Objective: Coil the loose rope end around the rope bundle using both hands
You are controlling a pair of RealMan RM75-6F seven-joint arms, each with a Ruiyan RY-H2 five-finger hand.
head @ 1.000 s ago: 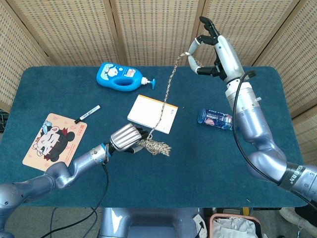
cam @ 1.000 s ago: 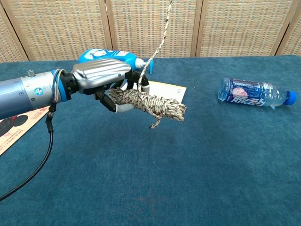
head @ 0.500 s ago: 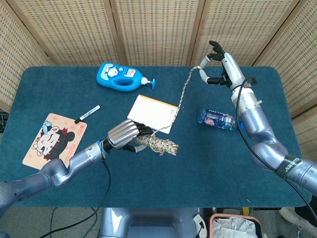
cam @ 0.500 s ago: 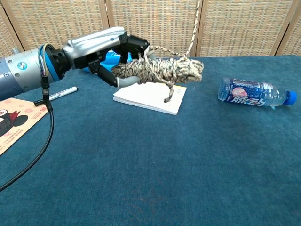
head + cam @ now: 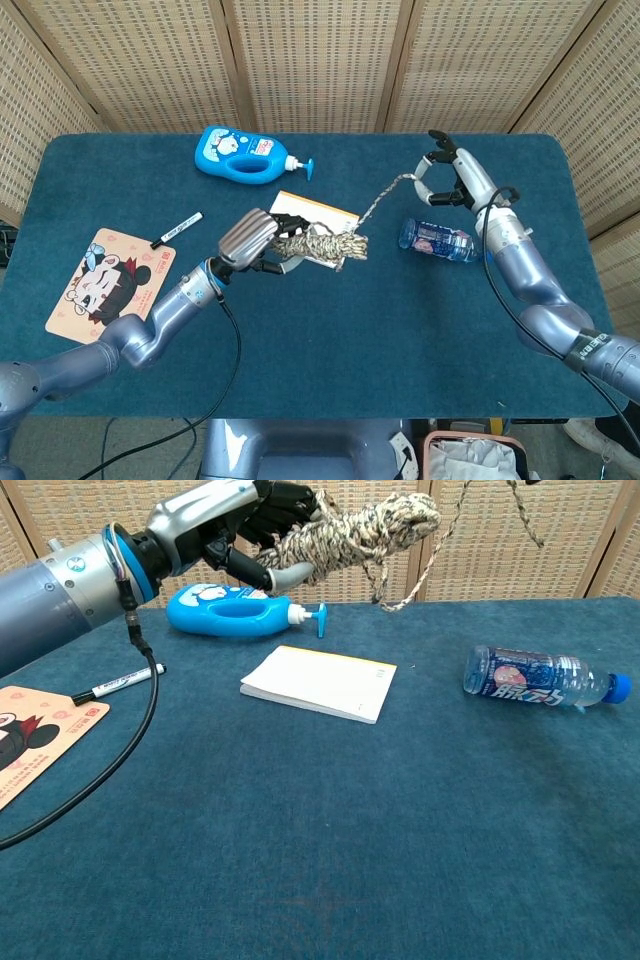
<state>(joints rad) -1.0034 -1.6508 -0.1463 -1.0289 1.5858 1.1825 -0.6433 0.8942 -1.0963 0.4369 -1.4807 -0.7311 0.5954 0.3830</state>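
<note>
Since a second ago the left hand [image 5: 252, 240] has risen from low over the near desk to well above the notepad [image 5: 312, 215], carrying the rope bundle [image 5: 318, 245] with it; the right hand [image 5: 452, 177] has come down from high over the far edge to well above and just beyond the water bottle [image 5: 433, 239], so the loose rope end [image 5: 385, 196] now runs short and at a shallow slant between them; the left hand's fingers are wrapped round one end of the bundle, which sticks out level toward the right; in the chest view the bundle [image 5: 350, 532] hangs clear of the desk, in front of the wicker screen [image 5: 330, 540], with a short strand looping beneath it; the right hand pinches the rope end between thumb and a finger, the other fingers spread, though whether the cord touches the palm is hard to say at this size; on the desk [image 5: 400, 340] the blue lotion pump bottle [image 5: 247, 157] lies near the far edge, the marker pen [image 5: 177, 229] and the cartoon card [image 5: 110, 283] lie toward the left edge, and the water bottle lies on its side to the right of the notepad; the near half of the blue cloth is bare from edge to edge, and open cloth also lies between the notepad and the bottle.
</note>
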